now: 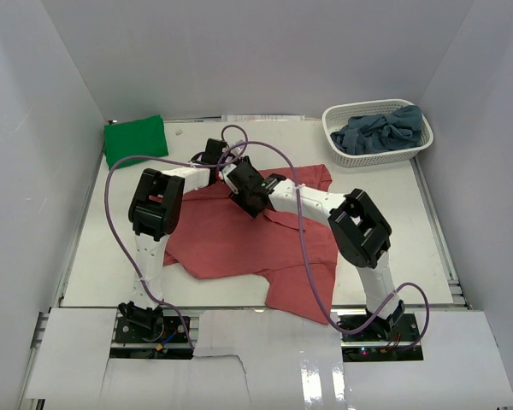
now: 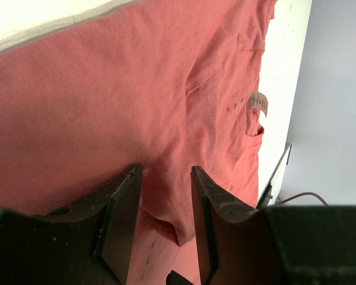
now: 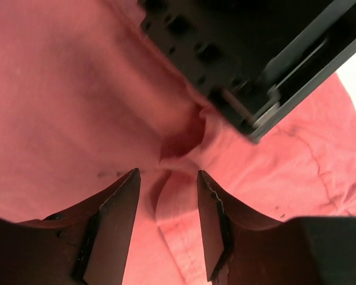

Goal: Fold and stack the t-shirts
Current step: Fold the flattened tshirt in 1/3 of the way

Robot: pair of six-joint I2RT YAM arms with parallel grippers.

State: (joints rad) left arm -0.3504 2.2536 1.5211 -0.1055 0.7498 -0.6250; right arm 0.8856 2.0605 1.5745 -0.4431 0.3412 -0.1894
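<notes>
Salmon-red t-shirt (image 1: 239, 243) lies spread and rumpled mid-tabletop (image 1: 111, 256). Both hands are over its far part, close together. L hand (image 2: 164, 169) is approx half open with a cloth ridge between its fingers; can't tell if pinched. R hand (image 3: 168, 172) is likewise part open over a fold. Green t-shirt (image 1: 135, 139) sits folded far left, grey-blue t-shirts (image 1: 380, 132) in the basket (image 1: 342, 155) far right.

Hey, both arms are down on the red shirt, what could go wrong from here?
The left fingers sit just beyond the right fingers, so the arms might collide. The right fingers straddle only a small ridge of the salmon-red t-shirt, so it may slip out. The purple cable hanging over the shirt could snag it.
</notes>
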